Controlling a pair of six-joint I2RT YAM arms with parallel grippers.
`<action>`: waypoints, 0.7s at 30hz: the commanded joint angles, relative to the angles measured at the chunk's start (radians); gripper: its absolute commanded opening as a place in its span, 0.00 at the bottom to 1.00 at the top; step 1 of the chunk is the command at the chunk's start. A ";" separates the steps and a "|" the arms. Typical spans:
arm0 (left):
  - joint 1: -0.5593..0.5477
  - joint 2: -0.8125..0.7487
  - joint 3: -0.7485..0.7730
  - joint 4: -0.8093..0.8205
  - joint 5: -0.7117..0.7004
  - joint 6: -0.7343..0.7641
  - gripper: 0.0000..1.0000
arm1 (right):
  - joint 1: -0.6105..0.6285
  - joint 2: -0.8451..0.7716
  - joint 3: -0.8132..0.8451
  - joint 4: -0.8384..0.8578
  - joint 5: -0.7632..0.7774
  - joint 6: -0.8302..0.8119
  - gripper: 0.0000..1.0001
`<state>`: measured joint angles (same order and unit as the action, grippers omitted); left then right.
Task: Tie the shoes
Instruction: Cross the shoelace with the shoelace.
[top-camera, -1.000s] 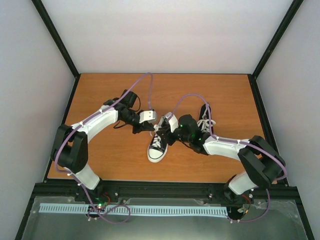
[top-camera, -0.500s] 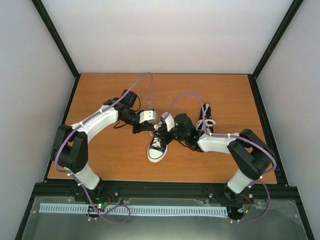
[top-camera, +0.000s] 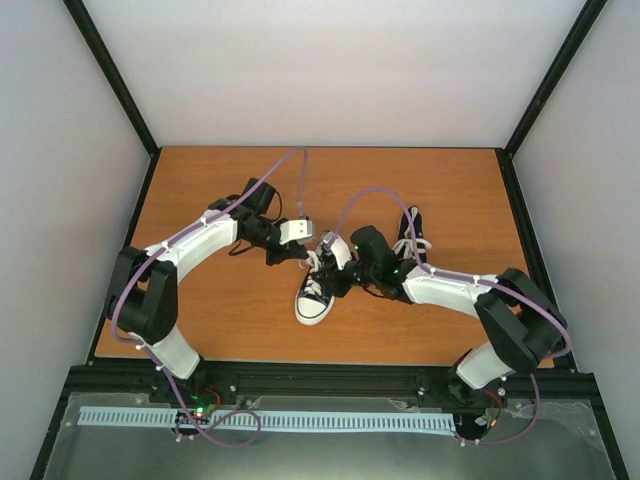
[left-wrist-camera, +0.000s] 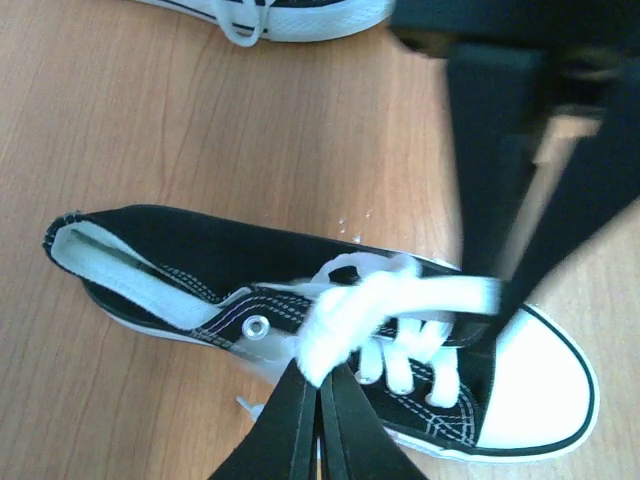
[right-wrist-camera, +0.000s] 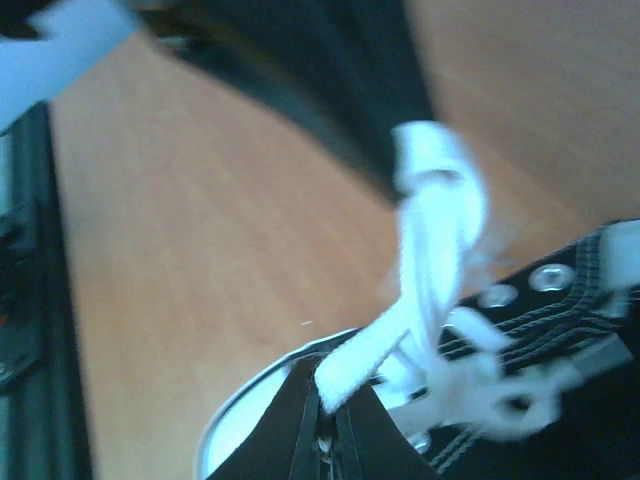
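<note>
Starting low in the overhead view: arm bases bolted to the black rail (top-camera: 330, 378). Up a touch, at mid-frame on the wooden table (top-camera: 220, 320), the near shoe (top-camera: 316, 292), lying flat with its white toe cap toward the lower left and its heel toward the upper right.

Directly over its lacing, a meeting of both arms. Bottom centre of the left wrist view: left gripper (left-wrist-camera: 320, 385) squeezed fully together on a bunched loop of the white laces (left-wrist-camera: 400, 300). Bottom centre of the right wrist view: right gripper (right-wrist-camera: 325, 405) clamped just as thin on a flat strand climbing toward the top of that frame. Blurred up there, so no telling more.

Light work by the look of it. A small canvas shoe with nothing pinning it down, likely to slide or tip under a hard pull. Soft, limp, flat laces, probably quick to slip through smooth fingers. Best taken across the flat width, close to the crossing, not out at the tips.

Tight quarters too, with one arm's fingers just beside the other's and easy to knock. Purple cables (top-camera: 290, 165) arching over both wrists, worth minding.

Farther back, right of centre: second shoe (top-camera: 412, 232) close beside the right arm, near enough to catch a swing.
</note>
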<state>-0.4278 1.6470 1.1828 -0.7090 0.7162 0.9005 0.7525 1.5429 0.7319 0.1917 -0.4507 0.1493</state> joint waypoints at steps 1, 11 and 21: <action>-0.005 0.024 0.009 0.059 -0.041 -0.031 0.01 | 0.005 -0.075 0.061 -0.252 -0.263 -0.054 0.05; -0.005 0.018 -0.009 0.076 -0.034 -0.057 0.01 | -0.062 -0.125 0.094 -0.394 -0.456 0.039 0.03; -0.005 0.108 0.073 -0.158 -0.039 0.096 0.51 | -0.121 -0.087 0.230 -0.708 -0.167 -0.067 0.03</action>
<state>-0.4377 1.6909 1.1858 -0.7410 0.6849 0.9142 0.6342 1.4345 0.9386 -0.3916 -0.7013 0.1349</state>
